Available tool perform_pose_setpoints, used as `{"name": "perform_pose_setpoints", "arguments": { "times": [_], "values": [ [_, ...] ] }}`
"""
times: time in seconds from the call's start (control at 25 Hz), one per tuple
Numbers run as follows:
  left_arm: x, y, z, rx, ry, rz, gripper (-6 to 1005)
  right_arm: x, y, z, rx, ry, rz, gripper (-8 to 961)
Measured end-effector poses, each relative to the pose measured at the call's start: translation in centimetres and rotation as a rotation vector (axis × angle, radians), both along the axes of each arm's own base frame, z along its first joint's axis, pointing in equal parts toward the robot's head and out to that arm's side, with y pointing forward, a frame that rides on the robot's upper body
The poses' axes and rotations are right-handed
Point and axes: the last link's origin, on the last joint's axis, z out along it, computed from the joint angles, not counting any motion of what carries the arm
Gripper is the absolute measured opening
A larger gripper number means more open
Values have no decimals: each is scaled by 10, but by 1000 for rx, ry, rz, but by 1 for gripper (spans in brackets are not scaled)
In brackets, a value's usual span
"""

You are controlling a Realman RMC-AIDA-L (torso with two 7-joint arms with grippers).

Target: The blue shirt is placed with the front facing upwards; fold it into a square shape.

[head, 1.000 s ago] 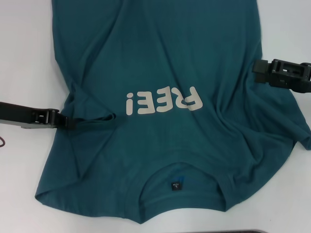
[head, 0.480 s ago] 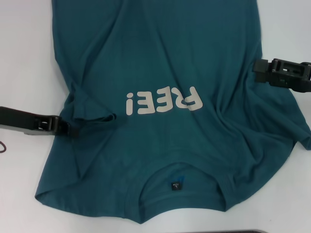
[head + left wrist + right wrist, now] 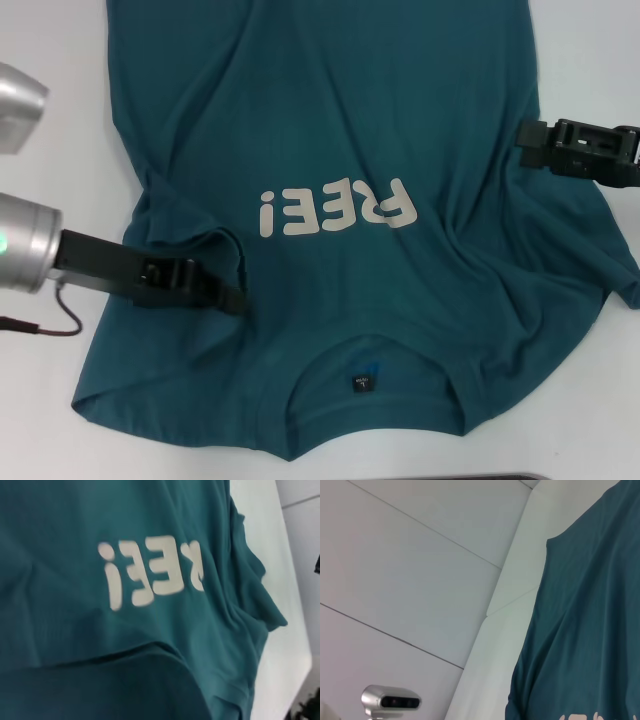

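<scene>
The blue shirt (image 3: 340, 120) lies spread on the white table, front up, with its round collar (image 3: 372, 350) and black label (image 3: 361, 383) towards me. Pale block letters (image 3: 335, 208) cross the chest and also show in the left wrist view as letters (image 3: 150, 572) on the shirt (image 3: 75, 645). My left gripper (image 3: 232, 298) reaches in over the shirt's left shoulder area, just below a bunched sleeve fold (image 3: 205, 240). My right gripper (image 3: 527, 145) sits at the shirt's right side edge. The right wrist view shows the shirt's edge (image 3: 590, 605) against the table.
White table (image 3: 50, 420) surrounds the shirt on the left, right and near sides. A thin dark cable (image 3: 40, 325) hangs by the left arm. The shirt's right sleeve (image 3: 610, 270) spreads out towards the table's right side. A small camera (image 3: 390, 700) stands beyond the table by the wall.
The left arm has swung inward from the shirt's left edge; its gripper is now over the fabric, nearer the collar. The right gripper has not moved. The shirt's left sleeve fold has moved inward, towards the collar.
</scene>
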Motion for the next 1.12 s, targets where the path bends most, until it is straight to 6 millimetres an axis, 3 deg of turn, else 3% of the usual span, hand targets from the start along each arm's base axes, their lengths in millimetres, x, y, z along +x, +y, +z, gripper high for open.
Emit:
{"name": "perform_pose_setpoints", "arguments": {
  "times": [0.28, 0.48, 0.84, 1.12],
  "values": [
    [-5, 9, -7, -9, -50, 98, 124, 2, -2, 0, 3, -2, -5, 940],
    [-8, 13, 7, 41, -102, 133, 182, 3, -2, 0, 7, -1, -11, 940],
    [-40, 23, 28, 213, -77, 325, 360, 3, -2, 0, 8, -3, -10, 941],
    [-57, 25, 33, 256, -2, 369, 639, 3, -1, 0, 6, 0, -12, 941]
  ]
}}
